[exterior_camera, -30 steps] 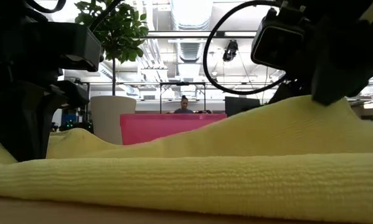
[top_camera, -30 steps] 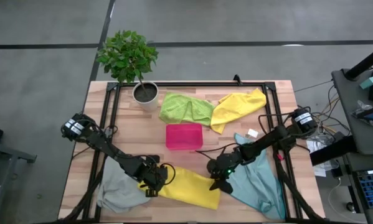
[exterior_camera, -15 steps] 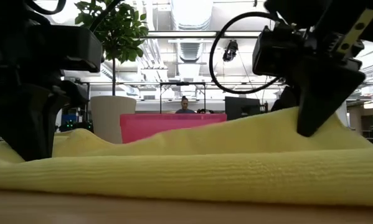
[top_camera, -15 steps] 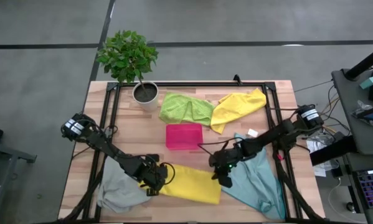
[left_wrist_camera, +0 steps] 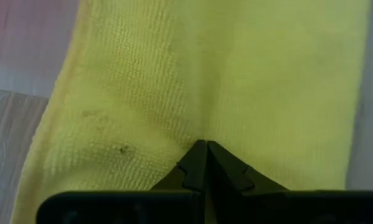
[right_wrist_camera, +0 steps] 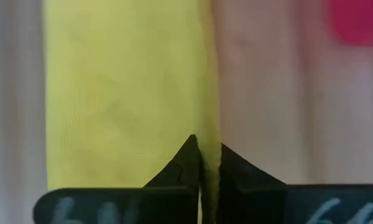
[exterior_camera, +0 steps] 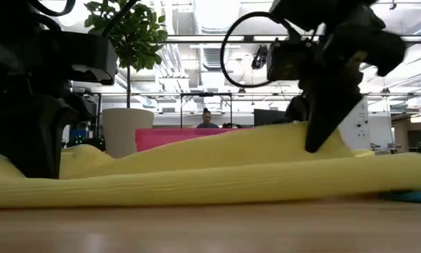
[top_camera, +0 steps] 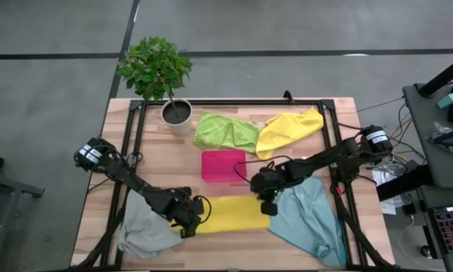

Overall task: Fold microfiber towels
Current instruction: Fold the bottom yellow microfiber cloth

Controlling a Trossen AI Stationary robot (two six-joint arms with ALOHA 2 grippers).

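Both grippers pinch the yellow towel (top_camera: 228,214) at the front of the table (top_camera: 287,249).

The left gripper (top_camera: 188,223) and the right gripper (top_camera: 265,202) have jaws pressed together on its opposite ends. The cloth looks light, soft and limp; I judge that edges and corners give the best hold.

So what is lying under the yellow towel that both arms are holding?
Along the front and back edges of the front yellow towel only the bare wooden table shows. The teal towel and grey towel border its ends; whether they reach underneath is hidden, as is anything else below.
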